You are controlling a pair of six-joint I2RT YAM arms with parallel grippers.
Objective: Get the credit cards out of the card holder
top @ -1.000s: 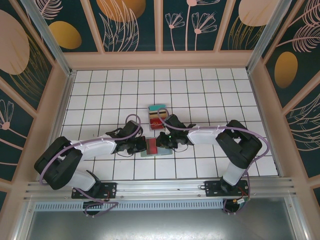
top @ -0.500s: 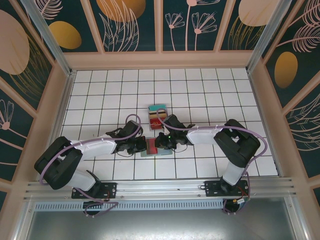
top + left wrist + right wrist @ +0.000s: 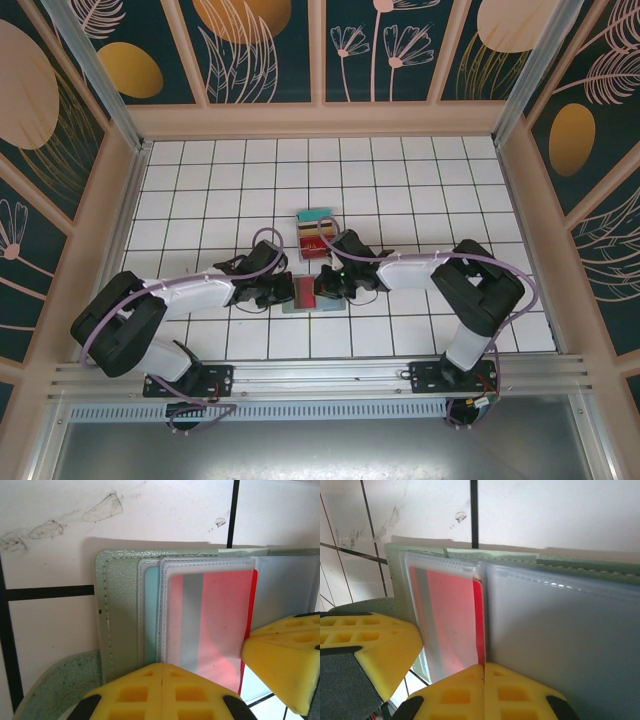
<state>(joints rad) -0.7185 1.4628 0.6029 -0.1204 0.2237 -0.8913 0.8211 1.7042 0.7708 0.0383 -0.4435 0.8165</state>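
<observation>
The card holder (image 3: 120, 610) is clamped in the left gripper (image 3: 162, 670), the red card (image 3: 452, 615) (edge protruding) still in its sleeve.

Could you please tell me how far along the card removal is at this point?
Done: the card holder lies open on the table. In hand: the left gripper and right gripper are both shut at its clear sleeves. To do: the red card sits almost wholly in its sleeve, one edge peeking out.
</observation>
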